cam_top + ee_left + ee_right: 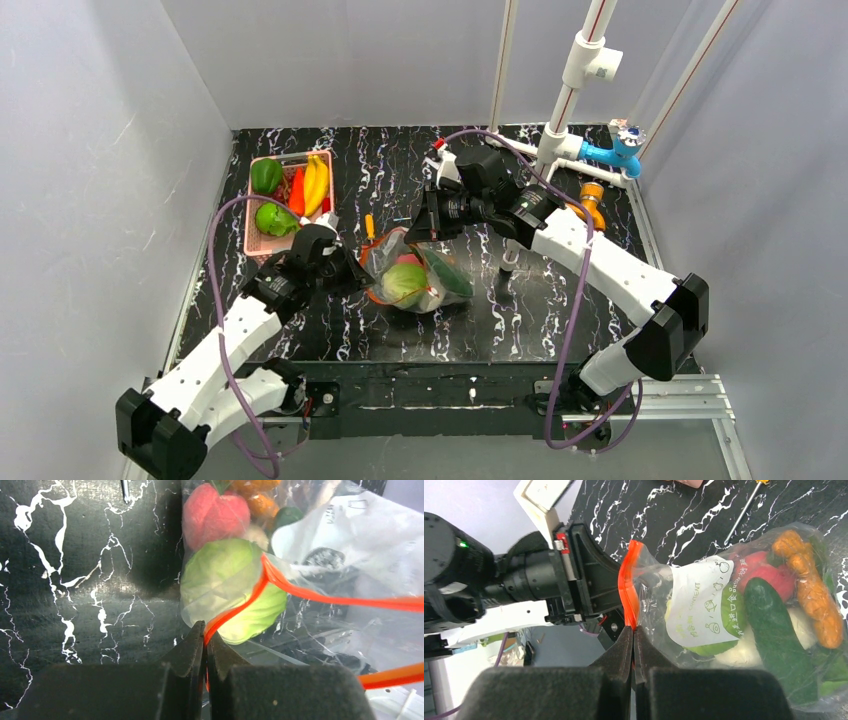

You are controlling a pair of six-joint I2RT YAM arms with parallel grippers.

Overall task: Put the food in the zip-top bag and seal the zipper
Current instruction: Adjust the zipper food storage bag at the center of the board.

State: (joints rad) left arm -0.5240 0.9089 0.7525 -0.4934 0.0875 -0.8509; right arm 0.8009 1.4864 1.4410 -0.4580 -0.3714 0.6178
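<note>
zip-top bag (430, 290) lies about mid-worktop, slightly toward the near edge and left of centre, between the two claws.

Left gripper (205, 630): jaws pressed together, pinching the zipper (310, 596) right at the tips. The strip leaves the pinch and runs up across the cabbage (225, 585).

Right gripper (633, 632): also closed, tips clamped on the same orange strip. The bag body sits just right of the tips in that view.

Overhead: left claw is at the bag's left end, right claw at its far side, both touching the bag.

Left wrist view shows a second orange run at lower right, apart from the first, so the tracks aren't mated there.

Inside the bag:
- cabbage
- red-pink ball (215, 515)
- cucumber (774, 630)
- orange piece (811, 590)
- pale radish (736, 657), partly hidden behind the white label (699, 610)

Pink basket (248, 205) sits toward the far-left corner, well apart from the bag. Screwdriver (370, 225) lies just beyond the bag on the far-edge side.
</note>
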